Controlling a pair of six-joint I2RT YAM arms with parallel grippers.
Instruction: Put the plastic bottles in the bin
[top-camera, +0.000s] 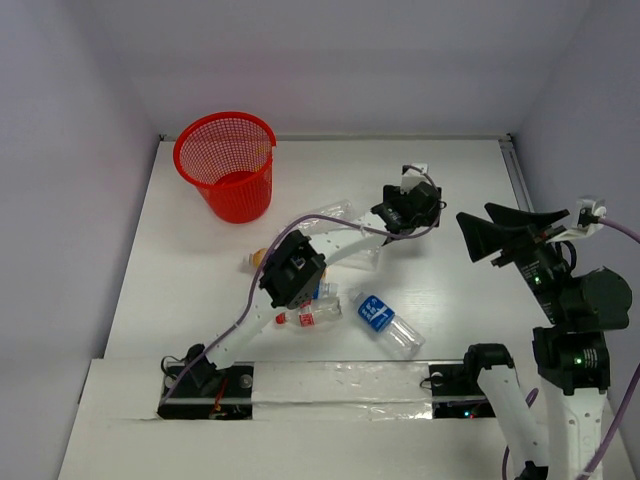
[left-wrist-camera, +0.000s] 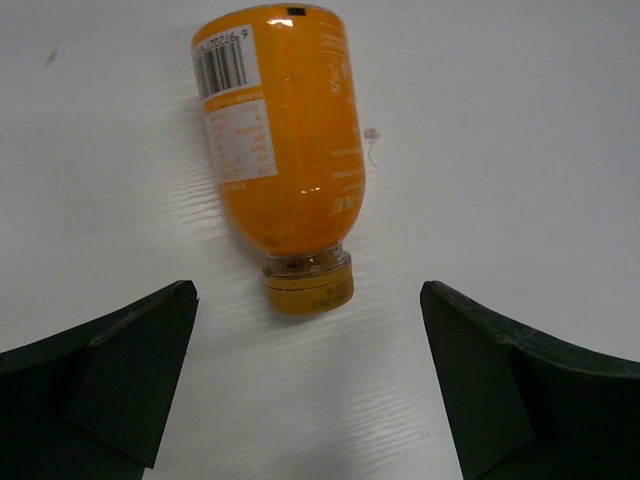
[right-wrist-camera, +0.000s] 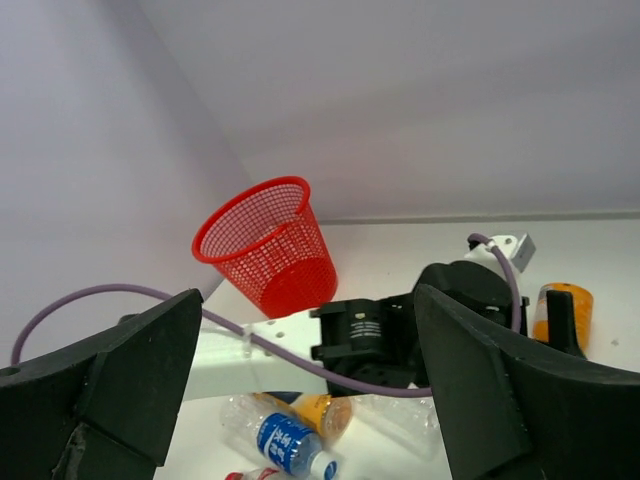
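An orange bottle (left-wrist-camera: 285, 150) lies on its side on the white table, its cap pointing back at my left gripper (left-wrist-camera: 308, 330). That gripper is open; the cap sits level with the fingertips and touches neither. From above, the left gripper (top-camera: 408, 200) is at the table's back right. My right gripper (top-camera: 495, 232) hangs open and empty in the air on the right. The red mesh bin (top-camera: 225, 165) stands upright at the back left. Under the left arm lie a blue-labelled bottle (top-camera: 385, 322), a red-labelled bottle (top-camera: 308, 317), another orange bottle (top-camera: 258, 258) and a clear bottle (top-camera: 335, 212).
The left arm (top-camera: 290, 270) stretches diagonally over the bottle cluster, trailing a purple cable. White walls close the table at the back and both sides. The right wrist view shows the bin (right-wrist-camera: 265, 240) beyond the left arm.
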